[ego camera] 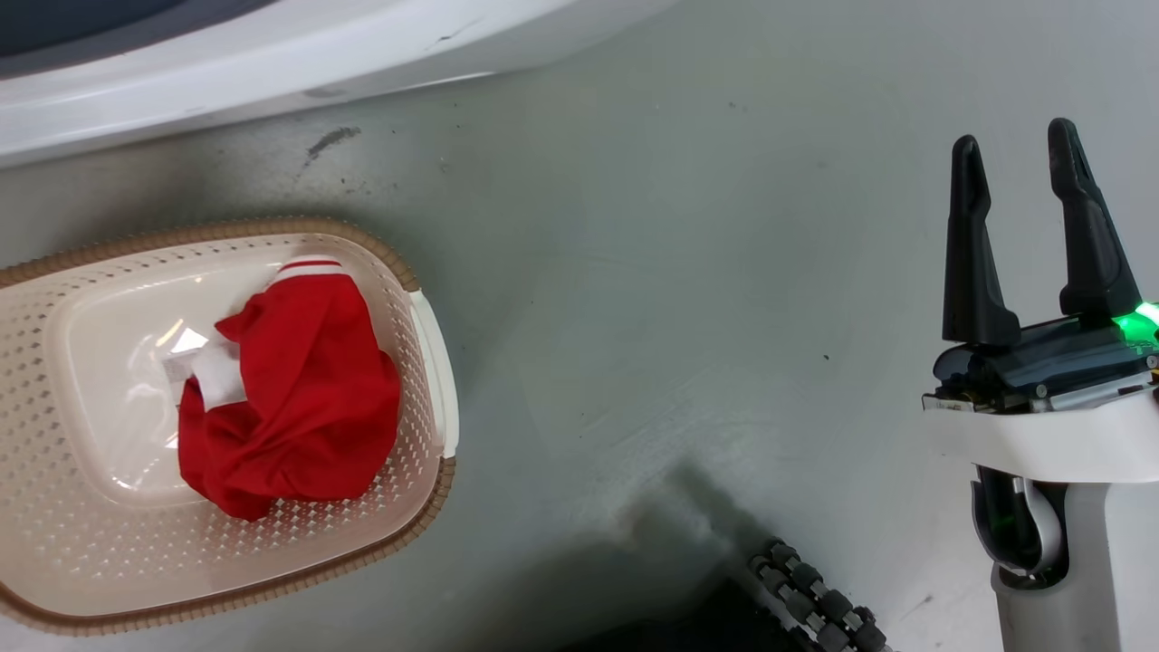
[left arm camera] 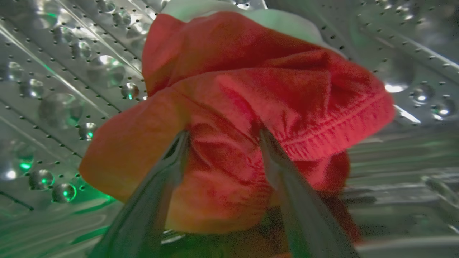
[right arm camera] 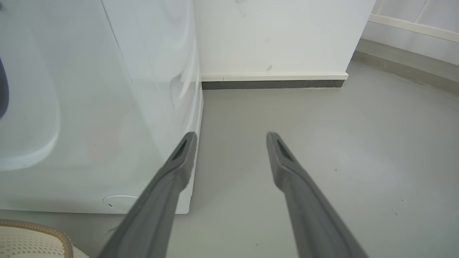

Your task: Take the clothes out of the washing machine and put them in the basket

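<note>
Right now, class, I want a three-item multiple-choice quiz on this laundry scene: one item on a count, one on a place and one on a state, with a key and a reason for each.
1. How many red bundles lie in the basket?
A. none
B. one
C. three

2. Where is the garment that the left gripper is reaching into?
A. on the floor
B. in the drum
C. on top of the washer

3. How do the right gripper fingers stand?
A. apart, holding nothing
B. shut on cloth
C. shut on the basket rim

Key:
1 B, a single red bundle rests on the basket's base.
2 B, shiny perforated steel surrounds the cloth.
3 A, a clear gap shows between the fingers.
</note>
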Motion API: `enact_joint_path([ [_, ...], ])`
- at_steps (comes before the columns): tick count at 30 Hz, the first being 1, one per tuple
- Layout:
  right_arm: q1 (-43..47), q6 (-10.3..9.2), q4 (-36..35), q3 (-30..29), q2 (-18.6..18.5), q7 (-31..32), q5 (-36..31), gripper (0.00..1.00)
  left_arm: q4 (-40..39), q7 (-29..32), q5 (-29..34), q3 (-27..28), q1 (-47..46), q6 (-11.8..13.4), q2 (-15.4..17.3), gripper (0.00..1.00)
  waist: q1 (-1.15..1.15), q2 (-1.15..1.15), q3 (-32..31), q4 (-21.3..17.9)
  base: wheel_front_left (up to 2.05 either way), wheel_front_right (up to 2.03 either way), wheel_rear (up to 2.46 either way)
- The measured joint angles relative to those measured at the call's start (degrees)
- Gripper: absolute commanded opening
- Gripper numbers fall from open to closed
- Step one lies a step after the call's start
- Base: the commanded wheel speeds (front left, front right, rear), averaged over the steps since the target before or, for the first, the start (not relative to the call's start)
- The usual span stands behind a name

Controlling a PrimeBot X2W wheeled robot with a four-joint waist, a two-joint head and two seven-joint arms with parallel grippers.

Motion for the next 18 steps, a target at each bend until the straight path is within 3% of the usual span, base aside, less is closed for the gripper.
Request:
enact_joint_path([
  [11,-0.6,0.0,-0.1,0.4,0.0,0.0,1.0,1.0,0.4,0.0,0.7,-3.0,-1.0,-0.1,1.7,1.0,-0.01,0.0,2.5,-1.2,0.0,0.0,0.0],
  [12,-0.6,0.0,-0.1,0.4,0.0,0.0,1.1,1.0,0.4,0.0,0.7,-3.5,-1.1,-0.1,1.8,0.57,-0.01,0.0,2.6,-1.3,0.0,0.0,0.0],
  [13,-0.6,0.0,-0.1,0.4,0.0,0.0,1.1,1.0,0.4,-0.1,0.8,-3.8,-1.2,-0.1,1.9,0.22,-0.01,0.0,2.6,-1.4,0.0,0.0,0.0],
  [14,-0.6,0.0,-0.1,0.5,0.0,0.0,1.1,1.0,0.4,-0.7,0.7,-4.0,-1.2,-0.1,2.0,0.0,-0.01,0.0,2.7,-1.4,0.0,0.0,0.0],
  [18,-0.6,0.0,-0.1,0.7,0.0,0.0,1.1,1.0,0.3,-3.4,0.7,-4.8,-1.4,-0.1,2.4,0.0,-0.01,0.0,2.7,-1.5,0.0,0.0,0.0],
])
